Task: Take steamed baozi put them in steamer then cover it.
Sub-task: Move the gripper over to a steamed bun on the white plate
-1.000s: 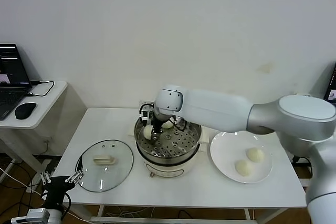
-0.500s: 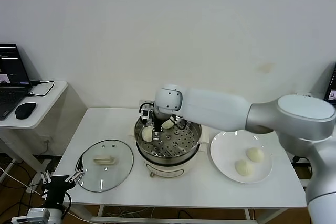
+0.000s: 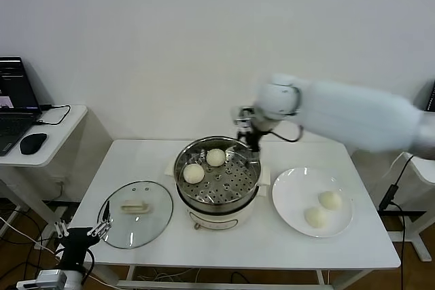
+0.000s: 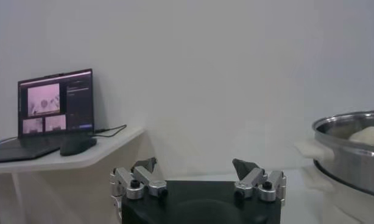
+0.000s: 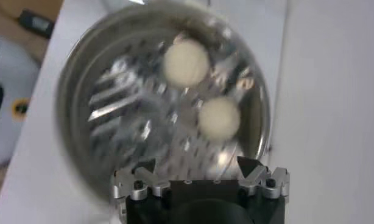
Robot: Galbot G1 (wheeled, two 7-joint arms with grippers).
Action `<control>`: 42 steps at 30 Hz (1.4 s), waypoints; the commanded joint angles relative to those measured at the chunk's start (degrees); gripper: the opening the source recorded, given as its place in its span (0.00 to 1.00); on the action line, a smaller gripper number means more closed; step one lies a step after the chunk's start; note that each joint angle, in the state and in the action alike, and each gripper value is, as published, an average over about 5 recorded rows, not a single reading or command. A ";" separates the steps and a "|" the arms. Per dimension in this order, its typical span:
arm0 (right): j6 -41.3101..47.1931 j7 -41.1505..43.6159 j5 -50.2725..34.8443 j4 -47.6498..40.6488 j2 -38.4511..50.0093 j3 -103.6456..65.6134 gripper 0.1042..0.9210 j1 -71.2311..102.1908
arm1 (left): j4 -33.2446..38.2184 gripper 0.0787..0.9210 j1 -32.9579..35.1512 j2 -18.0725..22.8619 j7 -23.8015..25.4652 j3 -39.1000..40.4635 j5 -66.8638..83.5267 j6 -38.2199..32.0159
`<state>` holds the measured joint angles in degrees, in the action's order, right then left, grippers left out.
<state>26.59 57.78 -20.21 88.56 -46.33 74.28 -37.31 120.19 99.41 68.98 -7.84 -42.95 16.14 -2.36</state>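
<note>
A plain white wall backs the white tabletop [image 3: 136,161]; my right end effector [image 3: 249,129] hangs above the far rim of the steamer [image 3: 216,181], its fingers spread wide and holding nothing; just below and in front of it two steamed baozi [image 3: 215,157] lie side by side on the perforated floor of the basket, both nearer the back wall of the steamer than its front; from my right wrist they show as two pale rounds [image 5: 186,63] close together but not touching; two more buns [image 3: 330,200] rest on the white plate [image 3: 292,202], well off to my right of that end effector; the cover [image 3: 136,213] lies flat on the tabletop beyond the steamer's other side, handle up; my left end effector [image 3: 80,233] is parked low off the tabletop's near corner, just beside the cover's edge, fingers open and empty [image 4: 198,181]; a laptop [image 4: 55,106] sits on a side desk [image 3: 47,130].
</note>
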 commanded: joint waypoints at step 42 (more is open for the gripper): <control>-11.43 -0.02 29.14 -4.95 16.41 -25.32 0.88 42.77 | 0.41 0.88 2.71 2.65 0.00 -0.69 -1.80 0.04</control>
<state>15.29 58.28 7.97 86.03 -28.05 49.93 3.75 121.05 102.44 71.64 -7.87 -43.71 14.30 -2.32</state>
